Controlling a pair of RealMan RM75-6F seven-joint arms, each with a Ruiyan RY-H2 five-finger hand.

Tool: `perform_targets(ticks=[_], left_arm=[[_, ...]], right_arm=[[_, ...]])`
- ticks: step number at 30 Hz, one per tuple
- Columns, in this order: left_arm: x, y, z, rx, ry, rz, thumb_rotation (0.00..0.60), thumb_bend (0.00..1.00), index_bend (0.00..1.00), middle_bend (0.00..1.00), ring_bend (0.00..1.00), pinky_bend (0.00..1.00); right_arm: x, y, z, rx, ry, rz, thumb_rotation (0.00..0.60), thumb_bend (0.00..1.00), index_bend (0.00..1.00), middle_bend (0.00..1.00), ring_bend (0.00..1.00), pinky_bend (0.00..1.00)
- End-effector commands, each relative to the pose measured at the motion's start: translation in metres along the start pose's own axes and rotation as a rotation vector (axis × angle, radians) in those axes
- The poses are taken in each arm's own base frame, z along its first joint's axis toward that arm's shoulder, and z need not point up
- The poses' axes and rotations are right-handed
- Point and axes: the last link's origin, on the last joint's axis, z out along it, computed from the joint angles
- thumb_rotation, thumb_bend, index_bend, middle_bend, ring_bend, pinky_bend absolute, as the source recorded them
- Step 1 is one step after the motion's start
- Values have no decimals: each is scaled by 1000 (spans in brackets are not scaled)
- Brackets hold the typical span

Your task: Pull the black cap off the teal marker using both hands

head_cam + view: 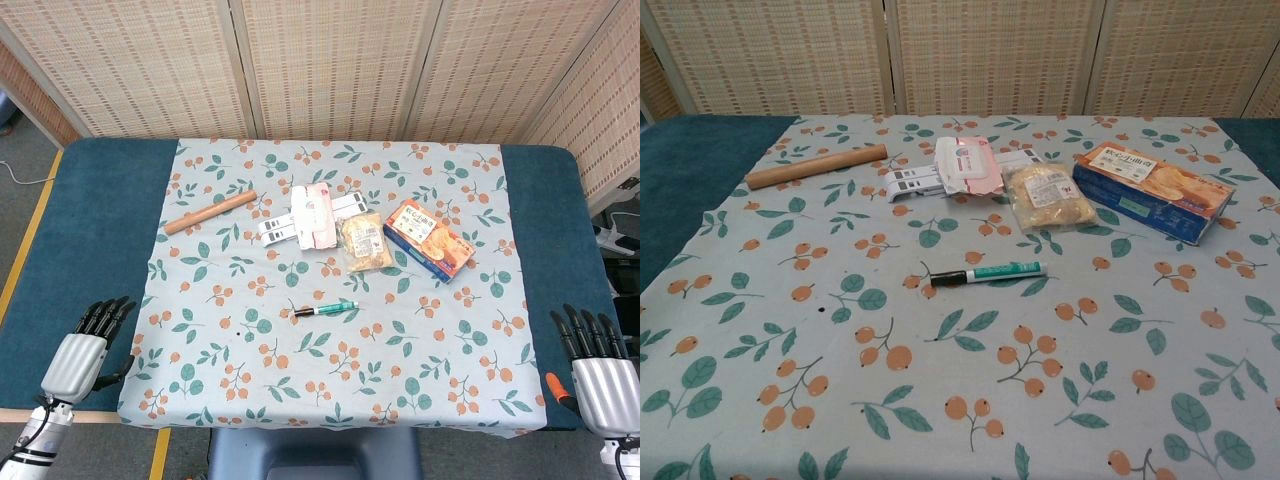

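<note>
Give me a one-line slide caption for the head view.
Capped teal marker lies on the floral cloth, untouched, left hand and right hand open at the table's near corners.

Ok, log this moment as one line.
marker: capped, lying mid-table | left hand: open, table edge | right hand: open, table edge | stage: not started

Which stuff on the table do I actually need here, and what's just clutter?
Needed: teal marker, its black cap, left hand, right hand.

Clutter: wooden rolling pin, wipes packet, snack bag, cracker box.
</note>
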Motion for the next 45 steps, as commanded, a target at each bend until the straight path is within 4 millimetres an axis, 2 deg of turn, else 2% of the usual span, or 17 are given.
perform_targets(ticks=[1, 5, 8, 9, 12, 16, 19, 25, 30, 36, 45], left_arm=[[-2, 1, 0, 0, -3, 0, 600, 376, 0, 0, 0, 58], [-4, 4, 2, -13, -11, 4, 600, 376, 0, 0, 0, 59], [-6, 6, 3, -20, -16, 2, 600, 377, 0, 0, 0, 59], [-6, 8, 4, -26, -14, -1, 600, 376, 0, 0, 0, 59], [-6, 8, 4, -32, -19, -4, 600, 375, 0, 0, 0, 59], [-4, 5, 6, -28, -18, -13, 600, 376, 0, 0, 0, 60], [-3, 3, 6, -20, -16, -19, 600, 375, 0, 0, 0, 60], [-1, -1, 4, -8, -20, -26, 600, 376, 0, 0, 0, 60], [0, -4, 3, 1, -20, -28, 600, 376, 0, 0, 0, 60], [2, -6, 2, 7, -22, -34, 600, 376, 0, 0, 0, 60], [1, -7, 4, 11, -28, -36, 600, 376, 0, 0, 0, 61]], right_arm=[[-3, -3, 2, 16, -4, 6, 600, 149, 0, 0, 0, 0], [-15, -23, 12, 76, -17, 43, 600, 149, 0, 0, 0, 0], [-23, -58, 36, 171, -34, 57, 600, 148, 0, 1, 0, 0], [-24, -76, 49, 211, -31, 55, 600, 149, 0, 9, 0, 0], [-30, -121, 78, 284, -38, 36, 600, 151, 13, 93, 0, 0], [-44, -177, 112, 350, -56, -1, 600, 162, 144, 206, 0, 0], [-56, -213, 128, 383, -55, -15, 600, 197, 217, 260, 0, 0], [-79, -261, 148, 405, -35, -32, 600, 243, 273, 317, 0, 0], [-91, -286, 160, 410, -38, -73, 600, 275, 285, 324, 0, 0], [-100, -305, 169, 394, -63, -85, 600, 275, 313, 339, 0, 0], [-110, -309, 171, 377, -77, -118, 600, 274, 331, 350, 0, 0]])
